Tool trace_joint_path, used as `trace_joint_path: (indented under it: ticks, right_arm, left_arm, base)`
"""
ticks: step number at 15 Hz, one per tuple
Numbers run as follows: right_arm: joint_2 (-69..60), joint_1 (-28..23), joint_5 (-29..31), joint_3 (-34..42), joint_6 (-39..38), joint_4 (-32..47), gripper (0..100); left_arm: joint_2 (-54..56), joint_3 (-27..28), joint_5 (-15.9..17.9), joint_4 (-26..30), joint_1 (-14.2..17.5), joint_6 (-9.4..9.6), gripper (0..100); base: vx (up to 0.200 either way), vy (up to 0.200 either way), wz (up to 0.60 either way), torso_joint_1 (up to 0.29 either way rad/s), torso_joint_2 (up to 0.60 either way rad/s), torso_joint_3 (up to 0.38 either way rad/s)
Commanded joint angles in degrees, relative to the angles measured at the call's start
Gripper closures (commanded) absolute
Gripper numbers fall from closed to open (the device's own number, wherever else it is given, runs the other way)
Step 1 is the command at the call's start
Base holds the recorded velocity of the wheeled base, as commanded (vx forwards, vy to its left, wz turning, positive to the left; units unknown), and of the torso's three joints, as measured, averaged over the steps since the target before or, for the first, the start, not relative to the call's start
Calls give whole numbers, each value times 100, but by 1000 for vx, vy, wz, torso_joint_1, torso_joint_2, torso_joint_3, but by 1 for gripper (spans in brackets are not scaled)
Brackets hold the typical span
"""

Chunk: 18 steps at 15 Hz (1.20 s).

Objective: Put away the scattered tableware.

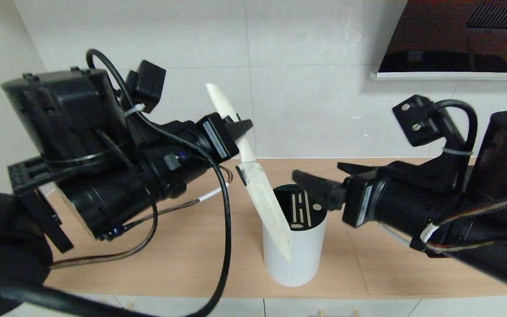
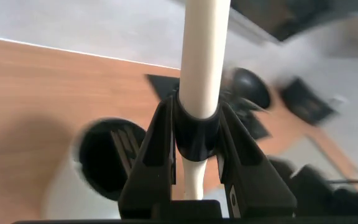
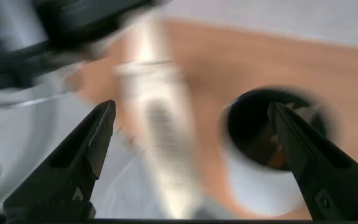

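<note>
A white ceramic knife (image 1: pixel 258 185) hangs tilted in the air, its handle up and its blade pointing down in front of the white ribbed holder (image 1: pixel 296 246). My left gripper (image 1: pixel 238 127) is shut on the knife's handle (image 2: pixel 202 68), seen between its black fingers (image 2: pixel 160 143). The holder has a black slotted top (image 1: pixel 302 207) and stands on the wooden counter (image 1: pixel 183 246). My right gripper (image 1: pixel 319 178) stands open just right of the holder's top, nothing between its fingers (image 3: pixel 86 162). The blurred knife (image 3: pixel 157 124) and the holder (image 3: pixel 272 155) lie beyond them.
A white tiled wall (image 1: pixel 306 88) rises behind the counter. A dark range hood (image 1: pixel 460 39) hangs at the upper right. Loose cables (image 1: pixel 183 207) trail from the left arm over the counter. The counter's front edge (image 1: pixel 236 297) runs close below the holder.
</note>
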<state>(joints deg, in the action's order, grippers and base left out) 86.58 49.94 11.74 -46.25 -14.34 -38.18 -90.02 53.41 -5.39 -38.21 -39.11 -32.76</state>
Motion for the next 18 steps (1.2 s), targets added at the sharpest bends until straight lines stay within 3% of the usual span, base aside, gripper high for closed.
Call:
trace_joint_path:
  ticks: [1,2,4,6,8,10,11,14,18]
  right_arm:
    - [-440,-741,-31,-16,1,21,0]
    - [-502,-978,-40,-7,1,30,0]
    - [-502,-1233,-75,-16,1,30,0]
    - [-458,-1242,-75,-16,1,30,0]
    - [-378,-1242,-75,-7,1,21,0]
    - [-335,-1242,-75,-7,19,21,0]
    - [-335,-1242,-67,2,54,21,0]
    - [-317,-1242,-67,11,89,21,0]
    - [-291,-1242,-67,20,89,21,0]
  left_arm:
    - [212,697,-261,516,79,463,100]
    - [169,856,-446,665,79,867,100]
    - [160,891,-569,744,70,1483,100]
    - [160,803,-639,727,17,1474,100]
    - [63,820,-1096,648,-308,1562,100]
    - [-42,847,-1307,481,-501,1738,100]
    - [-368,856,-1544,76,-668,1869,100]
    - [-1097,882,-2124,-864,-686,2326,100]
    - [-1387,882,-2344,-1066,-686,2353,100]
  base:
    - [0,0,0,0,0,0]
    - [0,0,0,0,0,0]
    - [0,0,0,0,0,0]
    - [0,0,0,0,0,0]
    - [0,0,0,0,0,0]
    - [0,0,0,0,0,0]
    - [0,0,0,0,0,0]
    - [0,0,0,0,0,0]
    - [0,0,0,0,0,0]
